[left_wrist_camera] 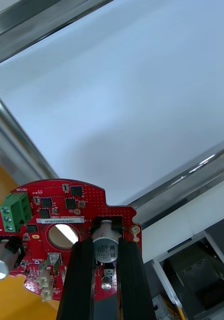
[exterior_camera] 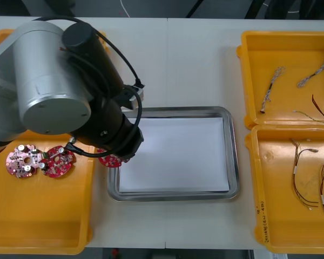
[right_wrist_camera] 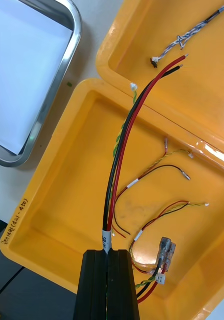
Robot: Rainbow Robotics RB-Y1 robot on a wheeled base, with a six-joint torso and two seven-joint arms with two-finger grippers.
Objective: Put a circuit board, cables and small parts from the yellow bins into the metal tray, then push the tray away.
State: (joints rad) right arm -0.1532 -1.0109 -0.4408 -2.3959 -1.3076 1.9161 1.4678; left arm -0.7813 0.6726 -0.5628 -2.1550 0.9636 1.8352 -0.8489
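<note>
My left gripper (left_wrist_camera: 105,245) is shut on a round red circuit board (left_wrist_camera: 66,220), its fingers clamped around a small metal cylinder on the board. In the front view that board (exterior_camera: 109,160) hangs over the left rim of the metal tray (exterior_camera: 233,156), which is white inside (left_wrist_camera: 122,100). My right gripper (right_wrist_camera: 107,255) is shut on a long red and black cable (right_wrist_camera: 126,140) that rises from between its fingers, above the near right yellow bin (right_wrist_camera: 51,200).
Two more red boards (exterior_camera: 21,163) (exterior_camera: 59,162) lie in the near left bin (exterior_camera: 43,216). Thin cables (exterior_camera: 302,172) lie in the near right bin, twisted blue and white ones (exterior_camera: 272,86) in the far right bin. My left arm (exterior_camera: 54,81) covers the far left bin.
</note>
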